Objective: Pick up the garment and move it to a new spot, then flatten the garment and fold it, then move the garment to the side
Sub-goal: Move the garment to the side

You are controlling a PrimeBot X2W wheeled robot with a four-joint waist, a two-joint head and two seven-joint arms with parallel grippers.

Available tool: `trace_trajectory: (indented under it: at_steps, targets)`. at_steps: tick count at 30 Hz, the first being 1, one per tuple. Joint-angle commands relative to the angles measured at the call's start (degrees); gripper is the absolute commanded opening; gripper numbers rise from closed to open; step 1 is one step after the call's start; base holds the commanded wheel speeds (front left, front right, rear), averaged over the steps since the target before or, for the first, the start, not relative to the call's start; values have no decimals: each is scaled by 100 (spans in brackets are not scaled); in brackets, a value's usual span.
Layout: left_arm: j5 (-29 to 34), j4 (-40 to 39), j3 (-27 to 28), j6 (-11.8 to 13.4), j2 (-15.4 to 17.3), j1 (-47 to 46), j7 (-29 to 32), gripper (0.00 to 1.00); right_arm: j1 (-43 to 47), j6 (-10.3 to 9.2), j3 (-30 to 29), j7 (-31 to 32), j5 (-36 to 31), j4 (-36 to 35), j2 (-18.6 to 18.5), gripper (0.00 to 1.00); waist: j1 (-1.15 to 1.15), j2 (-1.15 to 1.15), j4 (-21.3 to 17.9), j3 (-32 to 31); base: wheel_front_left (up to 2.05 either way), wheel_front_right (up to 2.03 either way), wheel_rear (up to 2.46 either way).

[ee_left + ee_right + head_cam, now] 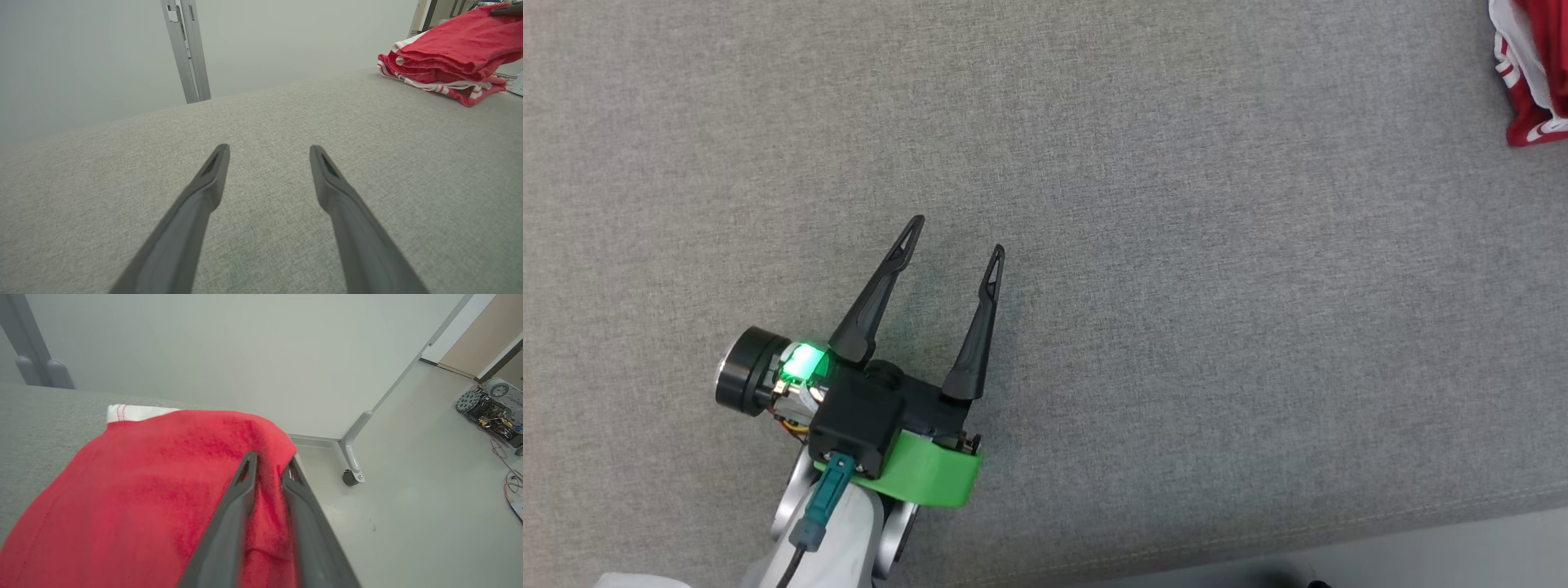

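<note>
While the left gripper (pixel 958 235) hovers low over the grey counter (pixel 1176 286) with fingers spread wide, the right gripper (pixel 271 458) angles down at the counter's right edge, fingers pinched on a fold of the red garment (pixel 163 477).

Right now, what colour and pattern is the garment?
The garment is red with white-striped trim; the left wrist view shows it best.

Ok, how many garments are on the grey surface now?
1. The red garment lies folded at the grey surface's far right edge, a fold between the right gripper's fingers. Others may lie outside the views.
</note>
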Motion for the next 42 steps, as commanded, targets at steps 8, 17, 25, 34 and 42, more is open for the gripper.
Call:
trace_trajectory:
  at_steps: [8,17,25,34,42]
  targets:
    - [-33,72,-40,52,19,29,-13,100,-34,-11,-1491,-193,-1653,153,866,100,-1,0,118,-345,0,0,0]
    - [-316,303,127,212,-93,460,-13,100,1846,-12,-2601,-195,-2829,-1442,2704,100,-1,0,280,-1329,0,0,0]
    - [-736,646,530,457,-166,1123,-13,100,3367,-12,-2343,-197,-2945,-2594,3969,100,-1,0,418,-2337,0,0,0]
    - [-783,583,934,393,-189,1798,-13,100,4745,-11,-2363,-196,-3569,-3345,4836,100,-1,0,453,-3155,0,0,0]
    - [-749,272,1269,375,-194,2273,-13,100,5558,-11,-2440,-196,-3812,-3703,5085,100,-1,0,431,-3548,0,0,0]
